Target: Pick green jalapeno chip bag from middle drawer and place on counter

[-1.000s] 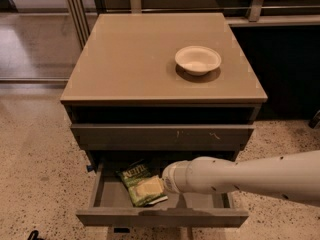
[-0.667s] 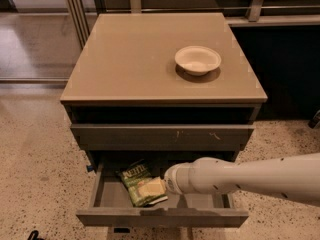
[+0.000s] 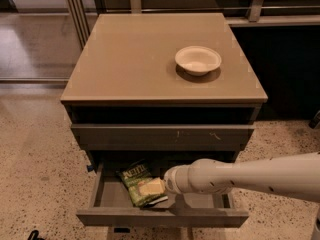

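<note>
The green jalapeno chip bag lies flat in the left half of the open middle drawer, its "Kettle" band towards the back. My gripper reaches in from the right on a white arm and sits right over the bag's right side, at or just above it. The tan counter is the cabinet's top, above the drawer.
A white bowl stands on the counter's right part. A closed grey drawer front with pale scratches sits just above the open drawer. Speckled floor surrounds the cabinet; a glass partition stands at back left.
</note>
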You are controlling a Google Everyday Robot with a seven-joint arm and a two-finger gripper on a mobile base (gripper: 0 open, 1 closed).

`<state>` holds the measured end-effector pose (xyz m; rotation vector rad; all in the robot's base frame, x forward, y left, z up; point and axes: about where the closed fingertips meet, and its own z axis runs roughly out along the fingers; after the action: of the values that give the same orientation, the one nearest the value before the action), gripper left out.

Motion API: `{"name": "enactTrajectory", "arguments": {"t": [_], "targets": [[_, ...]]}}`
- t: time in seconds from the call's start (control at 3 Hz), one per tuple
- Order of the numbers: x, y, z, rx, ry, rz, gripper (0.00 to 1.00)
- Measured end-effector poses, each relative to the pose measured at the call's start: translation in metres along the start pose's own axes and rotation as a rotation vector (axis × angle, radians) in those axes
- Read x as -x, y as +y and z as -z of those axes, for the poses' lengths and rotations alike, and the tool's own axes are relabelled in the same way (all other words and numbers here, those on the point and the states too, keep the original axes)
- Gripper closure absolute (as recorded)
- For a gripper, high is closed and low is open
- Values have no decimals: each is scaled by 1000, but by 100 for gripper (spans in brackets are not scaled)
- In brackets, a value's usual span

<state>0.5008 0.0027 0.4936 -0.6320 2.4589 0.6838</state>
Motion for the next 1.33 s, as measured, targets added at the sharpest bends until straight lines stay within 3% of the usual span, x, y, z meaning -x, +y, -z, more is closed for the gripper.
{"name": "enactTrajectory", "arguments": {"t": [0.33,0.67,1.0,1.33], "targets": [[1,-4,-18,-23,0,-28,0],[3,1,-49,-28,43,-20,0],[3,2,-49,-28,43,-20,0],[-7,-2,-70,-6,69,-51,0]]}}
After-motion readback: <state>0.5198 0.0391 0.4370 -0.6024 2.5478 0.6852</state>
